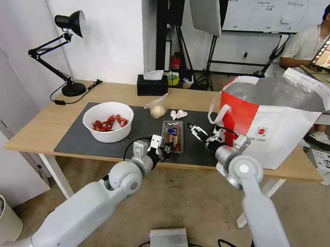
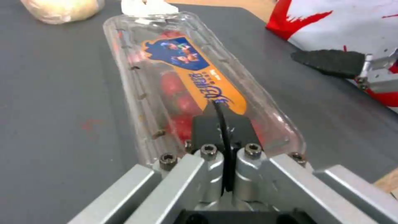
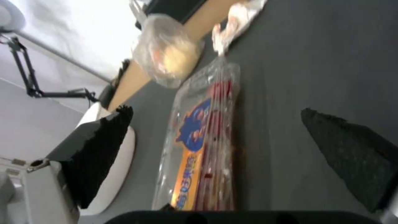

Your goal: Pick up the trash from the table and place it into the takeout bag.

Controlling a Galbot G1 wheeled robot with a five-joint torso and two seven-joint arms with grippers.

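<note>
The clear plastic tray (image 1: 172, 135) with red scraps and an orange label lies flat on the dark mat (image 1: 79, 141) of the table (image 1: 43, 124). My left gripper (image 1: 166, 147) is at its near end, fingers pressed together on the tray (image 2: 182, 71). My right gripper (image 1: 192, 129) hovers open just right of the tray (image 3: 199, 149), beside the takeout bag (image 1: 279, 122). The white bowl (image 1: 108, 121) of crayfish shells sits to the left. Behind the tray are the knotted clear bag (image 1: 157, 109) and the crumpled tissue (image 1: 178, 114).
A black tissue box (image 1: 152, 85) stands at the table's back edge and a black desk lamp (image 1: 70, 59) at the back left. The takeout bag (image 1: 327, 163) sits at the right end. On the floor are a metal box (image 1: 168, 241) and cables.
</note>
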